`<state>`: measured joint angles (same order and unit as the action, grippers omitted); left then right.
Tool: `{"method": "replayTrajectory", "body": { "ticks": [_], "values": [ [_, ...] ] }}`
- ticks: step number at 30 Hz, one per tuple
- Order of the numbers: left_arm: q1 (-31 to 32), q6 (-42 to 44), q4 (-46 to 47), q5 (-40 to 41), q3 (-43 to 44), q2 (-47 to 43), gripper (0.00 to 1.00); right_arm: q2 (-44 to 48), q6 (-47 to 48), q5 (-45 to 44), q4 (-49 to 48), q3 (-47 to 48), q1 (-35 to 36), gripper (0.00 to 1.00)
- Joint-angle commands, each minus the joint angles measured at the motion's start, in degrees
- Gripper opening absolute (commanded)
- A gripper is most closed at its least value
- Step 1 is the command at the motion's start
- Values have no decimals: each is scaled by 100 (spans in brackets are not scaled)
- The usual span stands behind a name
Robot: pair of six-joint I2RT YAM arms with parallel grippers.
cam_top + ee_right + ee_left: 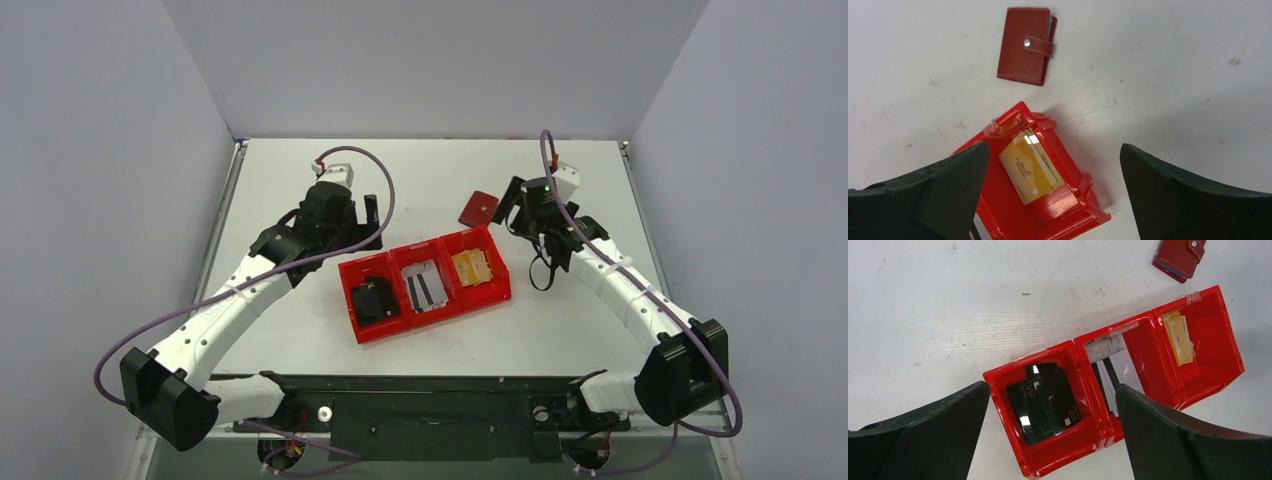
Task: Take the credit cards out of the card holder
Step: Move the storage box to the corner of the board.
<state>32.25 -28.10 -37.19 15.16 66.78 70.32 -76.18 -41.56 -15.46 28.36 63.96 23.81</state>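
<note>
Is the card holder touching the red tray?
Apart. The right wrist view shows a strip of bare table between the card holder and the red tray.

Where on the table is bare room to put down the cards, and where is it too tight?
Bare: the far strip of the table behind the card holder, and the near strip between the red tray and the black base rail. Crowded: the gap between the card holder, the tray's right end and the open right gripper.
</note>
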Motion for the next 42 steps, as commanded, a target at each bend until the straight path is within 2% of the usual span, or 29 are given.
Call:
{"method": "replayTrajectory", "body": {
  "ticks": [1, 6, 13, 24, 32, 42],
  "values": [
    [-57, 11, 31, -140, 50, -151, 97, -87, -151, 615, -313, -476, -23, 100],
    [-86, -3, 10, -189, 46, -96, 97, -310, -170, 806, -768, -907, 86, 100],
    [-158, -4, -89, -240, 154, -20, 97, -1264, 17, 837, -901, -588, 172, 100],
    [-348, -2, -273, -212, 274, -74, 97, -2324, 260, 415, -477, 442, 1035, 99],
    [-511, 7, -355, -241, 285, -161, 97, -2914, 49, 563, -371, 1111, 1455, 99],
    [-996, -334, -794, -153, 770, -286, 97, -4051, -551, 504, -155, 2612, 2114, 98]
  ]
}}
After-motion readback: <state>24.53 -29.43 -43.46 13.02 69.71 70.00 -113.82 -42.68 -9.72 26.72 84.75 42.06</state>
